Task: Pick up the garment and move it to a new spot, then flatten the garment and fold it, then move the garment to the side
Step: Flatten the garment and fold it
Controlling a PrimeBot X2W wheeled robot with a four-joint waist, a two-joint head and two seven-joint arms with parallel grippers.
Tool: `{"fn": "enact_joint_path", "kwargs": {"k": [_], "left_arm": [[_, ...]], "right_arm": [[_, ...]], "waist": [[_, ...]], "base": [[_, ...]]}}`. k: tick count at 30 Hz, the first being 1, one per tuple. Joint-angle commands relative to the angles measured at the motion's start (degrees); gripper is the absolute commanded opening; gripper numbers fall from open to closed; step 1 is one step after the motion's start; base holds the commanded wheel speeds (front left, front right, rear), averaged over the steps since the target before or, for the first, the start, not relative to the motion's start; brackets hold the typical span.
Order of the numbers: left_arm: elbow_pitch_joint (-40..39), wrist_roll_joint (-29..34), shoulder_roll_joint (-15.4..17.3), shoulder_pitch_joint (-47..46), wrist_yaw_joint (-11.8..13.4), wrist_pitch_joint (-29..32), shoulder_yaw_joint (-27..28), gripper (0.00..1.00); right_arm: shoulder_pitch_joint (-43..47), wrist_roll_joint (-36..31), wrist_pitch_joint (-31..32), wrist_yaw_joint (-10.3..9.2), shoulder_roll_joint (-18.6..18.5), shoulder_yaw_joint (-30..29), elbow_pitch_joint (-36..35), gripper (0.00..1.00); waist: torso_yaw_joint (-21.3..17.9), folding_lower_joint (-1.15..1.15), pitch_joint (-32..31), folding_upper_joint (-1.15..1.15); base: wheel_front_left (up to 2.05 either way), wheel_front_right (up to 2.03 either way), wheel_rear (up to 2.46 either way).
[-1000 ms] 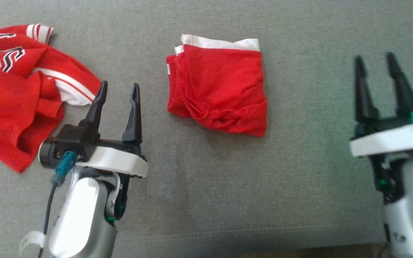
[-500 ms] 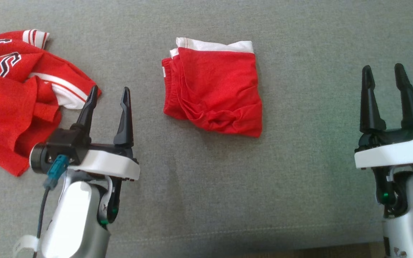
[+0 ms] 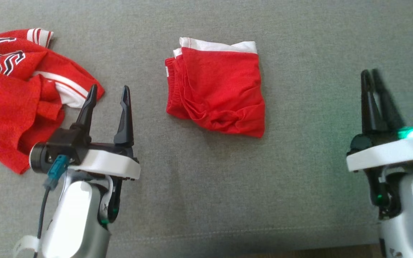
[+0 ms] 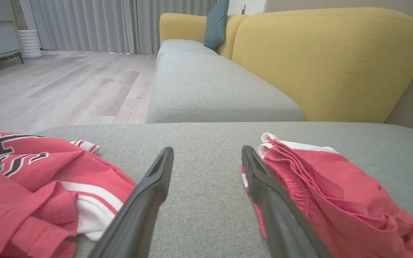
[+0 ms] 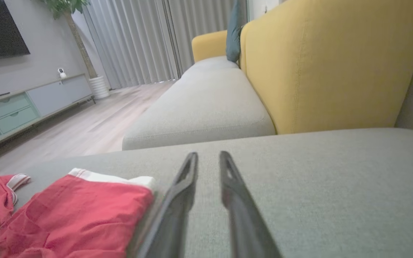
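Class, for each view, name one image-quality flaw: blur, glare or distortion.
Head view: right end effector smeared, its green light flaring; left end effector crisp. Left wrist view: near fingers soft, colours washed pale. Right wrist view: fingers and folded red garment blurred.

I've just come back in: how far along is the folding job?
Done: shorts lie folded on the cushion. In hand: nothing; left pincer open, right pincer narrowed, both empty. Left: shifting the shorts aside, probably; jersey lies crumpled at left.
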Motion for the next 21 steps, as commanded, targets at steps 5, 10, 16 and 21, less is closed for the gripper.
{"fn": "enact_joint_path", "kwargs": {"k": [5,10,16,21], "left_arm": [[-2.5,0.2,0.9,-1.7,0.4,-0.3,1.1,1.00],[-2.8,0.3,0.7,-3.0,0.3,-0.3,0.5,1.00],[-3.1,0.4,0.2,-4.2,0.1,-0.3,-0.3,1.00],[-2.8,0.4,-0.2,-4.8,-0.1,-0.3,-0.8,1.00]], "right_arm": [[-4.1,1.3,0.4,-0.04,-0.9,6.9,1.8,0.00],[-11.1,3.2,1.4,-0.04,-0.4,19.2,7.9,0.00],[-18.6,6.7,1.9,-0.04,-0.5,31.5,16.3,0.00],[-22.8,8.7,2.3,-0.04,-1.1,37.6,22.7,0.00]], "waist": [[0.5,0.00,1.5,0.00],[1.6,0.00,3.4,0.00],[3.2,0.00,5.3,0.00],[4.0,0.00,5.9,0.00]], "base": [[0.00,0.00,0.00],[0.00,0.00,0.00],[0.00,0.00,0.00],[0.00,0.00,0.00]]}}
